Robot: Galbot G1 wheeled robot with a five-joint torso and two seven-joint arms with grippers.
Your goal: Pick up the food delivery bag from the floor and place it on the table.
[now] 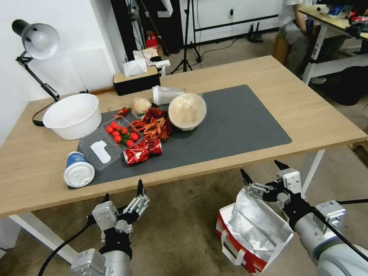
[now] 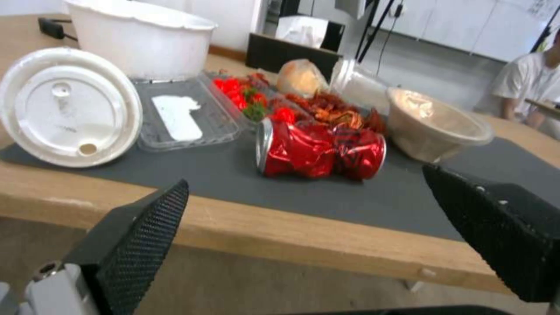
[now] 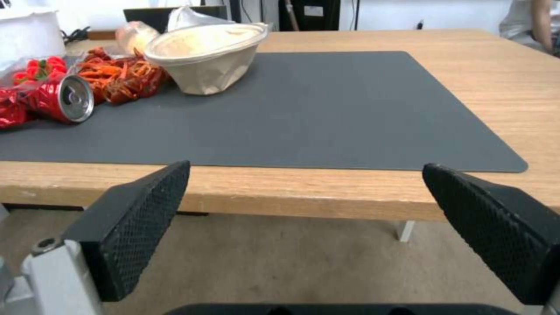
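The right tool (image 1: 264, 170) hangs just short of the near edge of the surface (image 1: 319, 101), its two fingers spread wide and holding nothing. The left tool (image 1: 123, 194) is level with it toward the left, fingers likewise wide apart and empty. Both arms reach forward from the lower corners of the head view, wrists level, fingertips pointing at the surface edge and below its top.

The bag (image 1: 256, 234) stands on the floor (image 1: 182, 242) directly beneath the right arm, mouth open and foil lining showing, tilted slightly, one white strap handle on its near-left side. It is clear of the white legs of the surface.

On the surface, the dark mat (image 1: 238, 124) is bare over its right half, seen plainly from the right wrist. Clutter occupies the left half: a covered bowl (image 1: 187, 110), a crushed red can (image 1: 143, 151), a tray of tomatoes (image 1: 120, 133), a lidded cup (image 1: 78, 170) lying on its side, and a white bowl (image 1: 72, 115) off the mat.
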